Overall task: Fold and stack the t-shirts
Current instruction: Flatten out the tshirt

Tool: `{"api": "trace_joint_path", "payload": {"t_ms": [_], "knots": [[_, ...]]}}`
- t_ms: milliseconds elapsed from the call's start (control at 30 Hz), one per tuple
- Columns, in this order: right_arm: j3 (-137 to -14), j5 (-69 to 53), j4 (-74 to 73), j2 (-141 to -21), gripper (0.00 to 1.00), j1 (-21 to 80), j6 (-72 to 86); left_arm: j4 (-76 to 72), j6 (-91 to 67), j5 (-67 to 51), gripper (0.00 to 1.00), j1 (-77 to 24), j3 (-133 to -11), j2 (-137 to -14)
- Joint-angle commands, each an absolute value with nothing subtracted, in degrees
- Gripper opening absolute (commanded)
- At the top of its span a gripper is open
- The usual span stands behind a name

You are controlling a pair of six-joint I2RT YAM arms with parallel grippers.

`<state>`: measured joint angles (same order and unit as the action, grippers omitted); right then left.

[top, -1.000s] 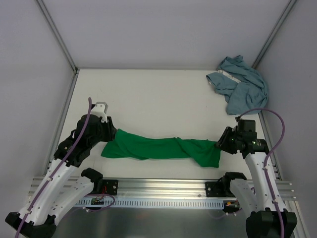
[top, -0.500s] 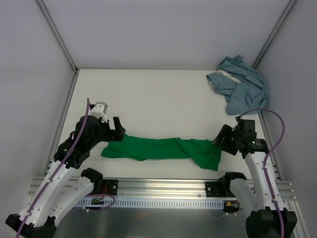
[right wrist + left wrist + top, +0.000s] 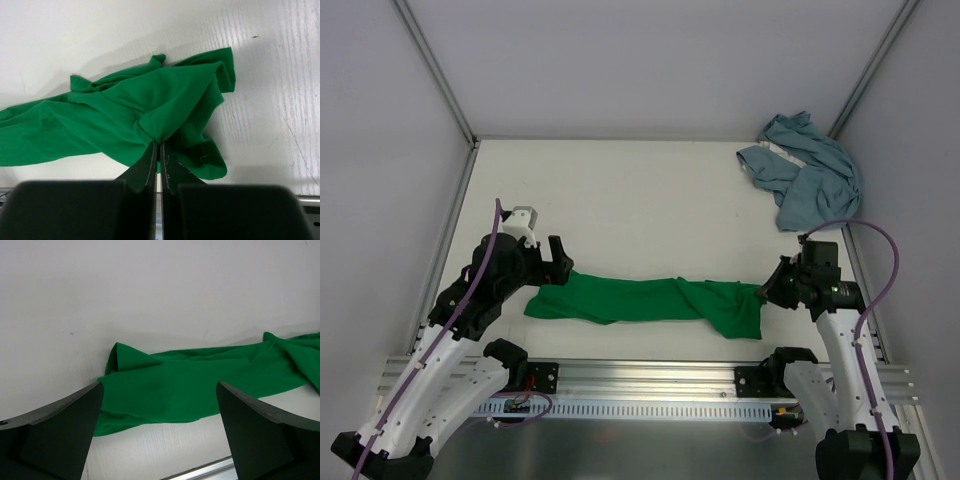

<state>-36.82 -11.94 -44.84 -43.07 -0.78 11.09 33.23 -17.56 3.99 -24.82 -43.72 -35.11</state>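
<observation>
**Operator:** What lies nearest to me?

**Spotter:** Your plain bright green cloth t-shirt (image 3: 640, 298) lies on the white table (image 3: 640, 200), close to its near edge. It is drawn out into a long rumpled band that runs from one of your arms to the other.

**Operator:** What is my right gripper (image 3: 765, 292) doing?

**Spotter:** It sits at the band's right end with its jaws pressed together on a pinch of the green cloth. In your right wrist view the fabric (image 3: 150, 105) gathers into folds exactly where the two tips meet, and a loose flap lies on the table just beside them.

**Operator:** And my left gripper (image 3: 556, 262)?

**Spotter:** It is at the band's left end with its jaws spread wide, and it holds nothing. Your left wrist view shows the shirt's folded end (image 3: 190, 375) lying flat between the two dark fingers (image 3: 60, 430). I cannot tell whether they touch the cloth.

**Operator:** And farther back?

**Spotter:** Your dusty blue-grey cloth t-shirt with paler trim (image 3: 805, 170) lies in a crumpled heap at the far right corner. It is well apart from the green shirt and from both grippers.
</observation>
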Motion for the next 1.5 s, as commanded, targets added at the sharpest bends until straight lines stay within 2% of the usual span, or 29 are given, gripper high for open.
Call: {"api": "trace_joint_path", "payload": {"t_ms": [0,267,467,600,800,1233,1433,1467], "knots": [[-44.97,-13.1,-45.97,-43.32,0.01,-0.62,10.64,31.29,-17.67,3.08,0.99,-25.31,-43.59,-35.07],[-59.14,-7.82,-43.42,-57.02,0.01,-0.7,10.02,31.38,-17.67,2.46,0.99,-25.31,-43.59,-35.42],[-61.61,-6.33,-38.5,-68.44,0.01,-0.88,10.37,32.96,-16.88,3.34,0.99,-25.31,-44.3,-34.54],[-61.62,-7.46,-36.92,-71.45,0.01,-1.32,10.81,34.01,-16.35,3.95,0.99,-25.31,-44.65,-34.19],[-57.75,-13.88,-38.66,-64.7,0.01,-0.53,11.6,33.31,-16.08,4.04,0.99,-25.31,-44.39,-34.71],[-40.09,-33.91,-52.19,-35.7,0.01,1.14,13.62,29.09,-16.79,1.76,0.99,-25.31,-44.82,-38.58],[-38.32,-31.31,-65.37,-23.83,0.0,1.14,12.05,29.0,-16.61,1.41,0.99,-25.31,-45.53,-38.85],[-37.97,-30.68,-68.17,-22.17,0.09,1.14,10.82,29.0,-16.61,1.06,0.99,-25.31,-45.53,-38.85]]}}
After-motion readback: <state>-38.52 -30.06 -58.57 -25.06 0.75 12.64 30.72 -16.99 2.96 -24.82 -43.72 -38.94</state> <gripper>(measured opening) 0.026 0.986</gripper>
